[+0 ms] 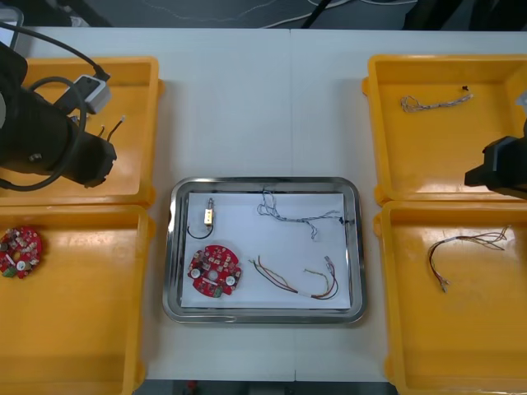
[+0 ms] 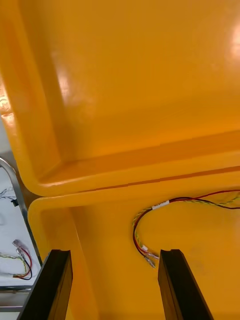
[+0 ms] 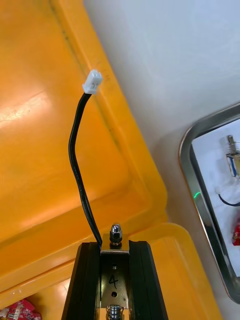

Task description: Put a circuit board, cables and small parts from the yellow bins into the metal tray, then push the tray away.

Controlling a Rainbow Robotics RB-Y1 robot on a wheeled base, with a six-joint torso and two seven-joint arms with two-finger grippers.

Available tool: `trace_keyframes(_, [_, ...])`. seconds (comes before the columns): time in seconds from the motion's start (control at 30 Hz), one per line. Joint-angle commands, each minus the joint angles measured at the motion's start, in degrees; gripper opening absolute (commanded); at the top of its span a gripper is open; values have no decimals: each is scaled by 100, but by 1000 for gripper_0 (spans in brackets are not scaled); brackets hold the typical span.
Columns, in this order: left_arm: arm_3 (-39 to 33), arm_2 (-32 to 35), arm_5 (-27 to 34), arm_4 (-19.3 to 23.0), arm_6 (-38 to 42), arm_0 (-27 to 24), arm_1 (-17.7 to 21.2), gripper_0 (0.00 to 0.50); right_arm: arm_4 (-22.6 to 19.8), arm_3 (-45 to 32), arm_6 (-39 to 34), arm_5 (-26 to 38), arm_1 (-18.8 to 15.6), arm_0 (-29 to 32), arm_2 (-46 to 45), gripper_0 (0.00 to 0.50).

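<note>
Where clamped, small part (image 3: 114, 272) (metal) hides.

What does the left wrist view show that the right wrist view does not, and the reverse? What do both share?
Left wrist view, not the right: the left gripper shut on a small metal part with a black cable. Right wrist view, not the left: the right gripper, open, over a red and yellow cable. Both: yellow bins and the metal tray, at its rim.
</note>
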Motion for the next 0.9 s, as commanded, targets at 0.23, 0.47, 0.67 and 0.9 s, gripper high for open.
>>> trace_keyframes(0.23, [-816, -780, 51, -487, 1858, 162, 96, 0, 524, -362, 368, 19, -206, 367, -311, 500])
trace_keyframes(0.47, [-1019, -1422, 33, -1173, 2597, 153, -124, 0, 963, -362, 816, 19, -39, 560, -319, 500])
trace_keyframes(0.67, [-1045, -1905, -64, -1718, 2939, 144, -388, 0, 1816, -362, 1423, 19, 655, 657, -460, 500])
trace_keyframes(0.9, [-1027, -2345, -81, -2105, 3142, 74, -651, 0, 2844, -362, 2161, 19, 1446, 675, -609, 500])
